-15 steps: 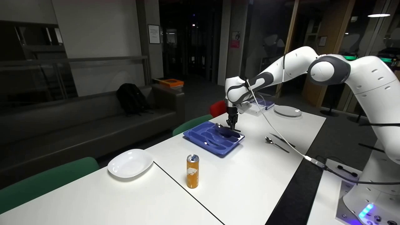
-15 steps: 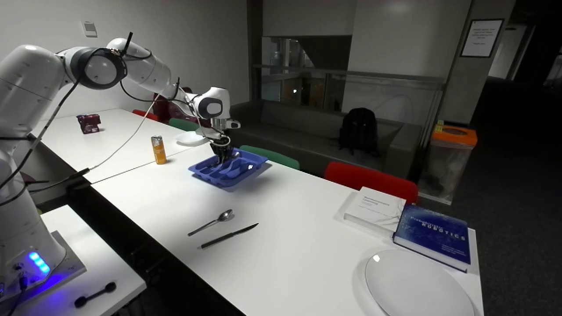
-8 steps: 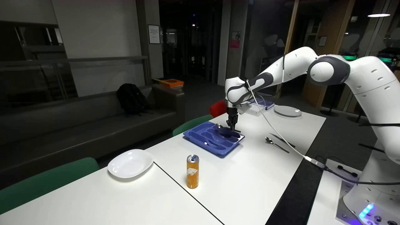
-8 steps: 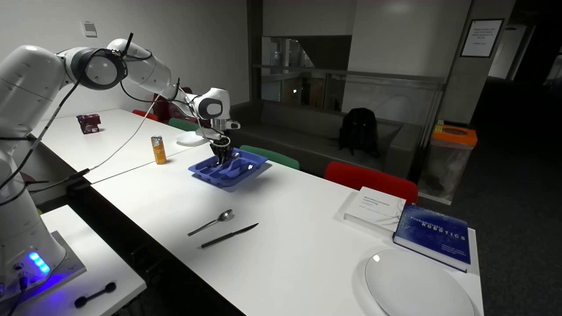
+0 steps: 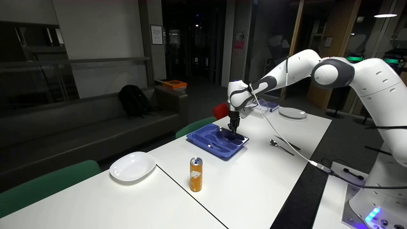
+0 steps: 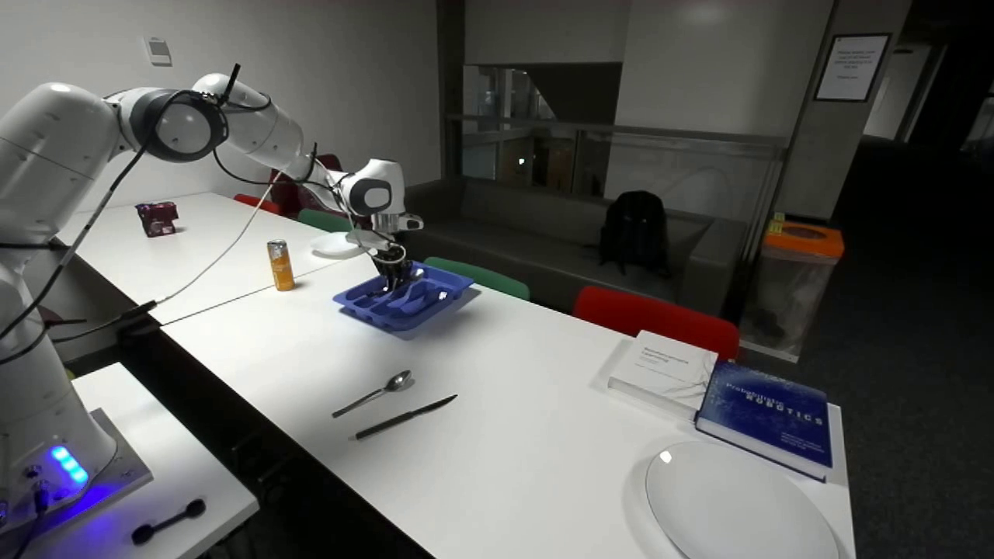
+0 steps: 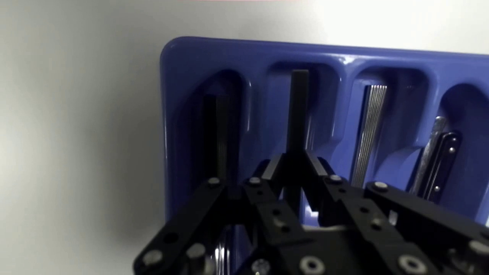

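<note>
Lowered slightly since earlier, the gripper reaches into the blue tray in an exterior view. In an exterior view, the tray lies near the far edge of the table. In the wrist view, nearly closed jaws pinch a black handle near the tray's corner.

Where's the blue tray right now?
In an exterior view, the blue tray is on the white table, beneath the claw, left of the loose spoon and beyond the orange can.
</note>
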